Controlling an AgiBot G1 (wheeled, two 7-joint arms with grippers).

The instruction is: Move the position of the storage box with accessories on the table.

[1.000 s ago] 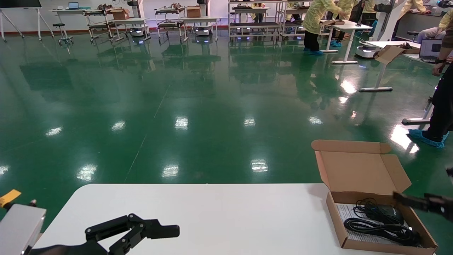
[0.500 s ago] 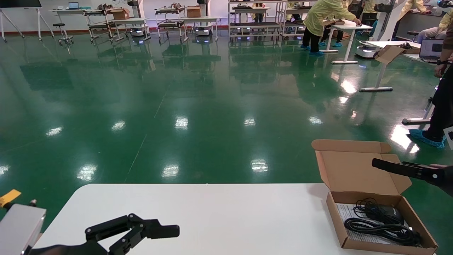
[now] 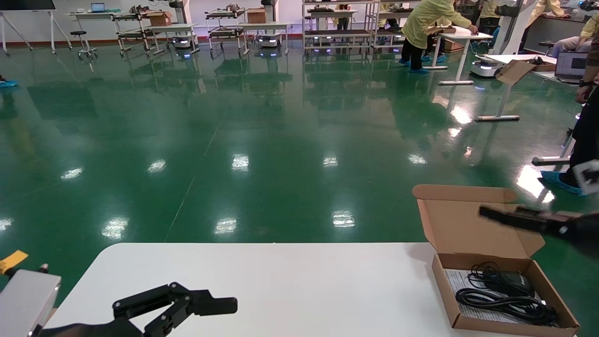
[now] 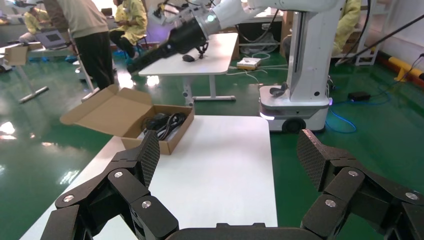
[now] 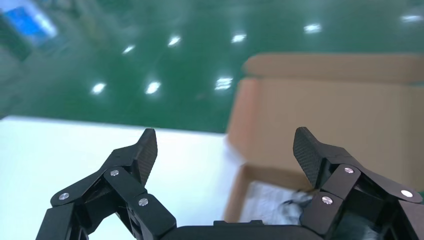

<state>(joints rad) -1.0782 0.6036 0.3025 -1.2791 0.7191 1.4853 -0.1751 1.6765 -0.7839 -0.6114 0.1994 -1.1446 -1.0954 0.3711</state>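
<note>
The storage box (image 3: 445,292) is a shallow brown cardboard mailer at the right end of the white table (image 3: 281,281), with its lid (image 3: 468,224) standing open over the far edge. Inside lie a coiled black cable (image 3: 500,302), a small black device (image 3: 512,281) and a white paper sheet (image 3: 456,281). My right gripper (image 3: 486,213) hovers open and empty in front of the lid, above the box; its wrist view shows the lid (image 5: 340,110) and paper (image 5: 270,200) between the open jaws (image 5: 225,145). My left gripper (image 3: 222,305) is held open and empty above the table's front left, far from the box (image 4: 177,137).
Green floor lies beyond the table's far edge. A person (image 3: 585,140) stands close to the right of the box. White desks (image 3: 505,61) and people in yellow coats are farther back. A grey block (image 3: 25,299) sits at the front left. A robot base (image 4: 295,107) stands off the table's end.
My right gripper has risen from beside the box's right wall to the height of the open lid and moved a little left. The left gripper and the box have not moved.
</note>
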